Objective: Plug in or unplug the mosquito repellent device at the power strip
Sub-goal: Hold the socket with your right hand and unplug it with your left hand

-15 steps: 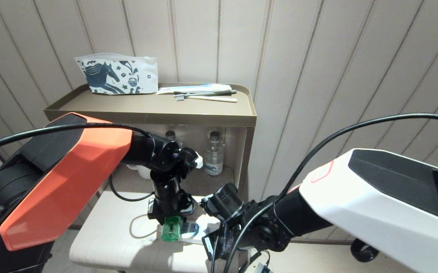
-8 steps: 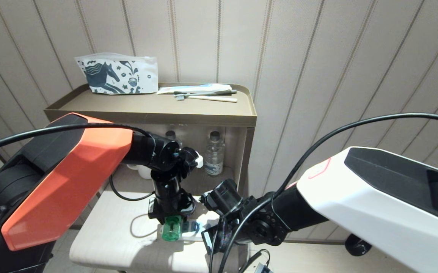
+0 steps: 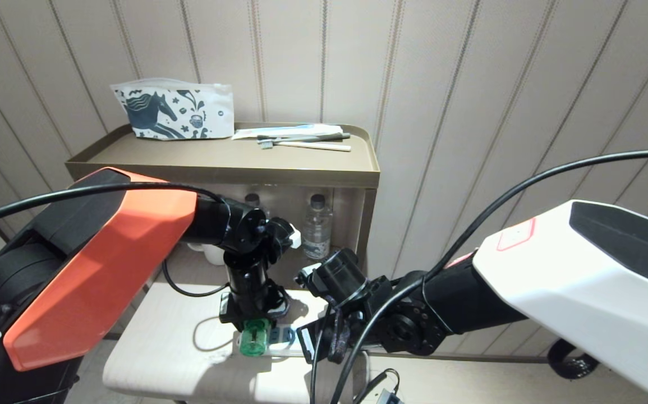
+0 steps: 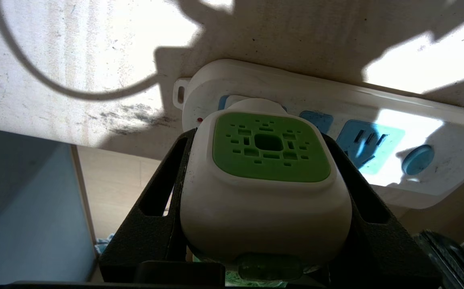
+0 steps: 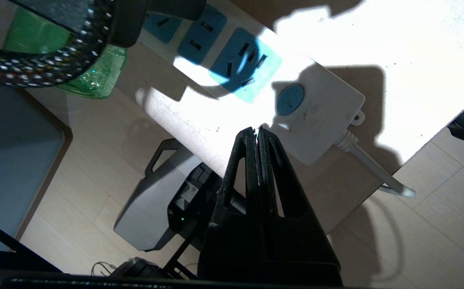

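Observation:
The mosquito repellent device (image 4: pixel 270 152), a white head with a green vented face, is clamped between the black fingers (image 4: pixel 161 192) of my left gripper (image 4: pixel 258 138). Its plug side sits against the end socket of the white power strip (image 4: pixel 396 116); the prongs are hidden. In the head view the device's green bottle (image 3: pixel 253 341) hangs under the left gripper (image 3: pixel 253 324) above the power strip (image 3: pixel 287 343). My right gripper (image 5: pixel 257 130) is shut and empty, its tips at the edge of the power strip (image 5: pixel 324 120) beside the round blue button (image 5: pixel 290 98).
The strip lies on a pale low table (image 3: pixel 155 348), its white cord (image 5: pixel 376 170) running off the edge. Behind stands a brown cabinet (image 3: pixel 223 163) with a printed pouch (image 3: pixel 175 112) and toothbrushes on top, and water bottles (image 3: pixel 317 227) and a white mug (image 3: pixel 211 255) on its shelf.
My right arm has drawn back and up a little, its white shell shifting to the right. The left gripper and the device have stayed in place.

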Robot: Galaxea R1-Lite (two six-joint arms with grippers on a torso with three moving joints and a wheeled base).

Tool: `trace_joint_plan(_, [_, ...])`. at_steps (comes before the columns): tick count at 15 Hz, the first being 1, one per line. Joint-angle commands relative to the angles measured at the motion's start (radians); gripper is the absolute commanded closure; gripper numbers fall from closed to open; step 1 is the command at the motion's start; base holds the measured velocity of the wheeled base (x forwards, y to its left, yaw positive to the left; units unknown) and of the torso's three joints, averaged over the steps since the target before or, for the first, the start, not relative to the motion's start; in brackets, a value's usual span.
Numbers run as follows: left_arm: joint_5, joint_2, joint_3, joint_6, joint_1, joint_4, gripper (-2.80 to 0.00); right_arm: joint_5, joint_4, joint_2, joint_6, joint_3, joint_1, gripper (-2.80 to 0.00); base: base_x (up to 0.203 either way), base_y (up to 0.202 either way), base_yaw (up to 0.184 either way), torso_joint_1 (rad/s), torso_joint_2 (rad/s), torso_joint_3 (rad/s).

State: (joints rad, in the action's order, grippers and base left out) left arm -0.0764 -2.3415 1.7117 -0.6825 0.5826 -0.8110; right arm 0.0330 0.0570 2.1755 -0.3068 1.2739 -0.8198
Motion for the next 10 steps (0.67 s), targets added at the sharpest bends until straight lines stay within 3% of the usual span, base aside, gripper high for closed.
trace_joint_plan(1, [0.0, -0.003, 0.003, -0.003, 0.0, -0.002, 0.0, 0.001, 0.001, 0.026, 0.002, 0.014, -0.004, 0.0, 0.0, 0.0, 0.0, 0.0, 0.0, 0.0])
trace_joint_plan(10, [0.0, -0.024, 0.014, -0.003, -0.001, -0.004, 0.0, -0.002, 0.0, 0.113, 0.005, 0.066, 0.007, 0.0, 0.0, 0.0, 0.0, 0.0, 0.0, 0.0])
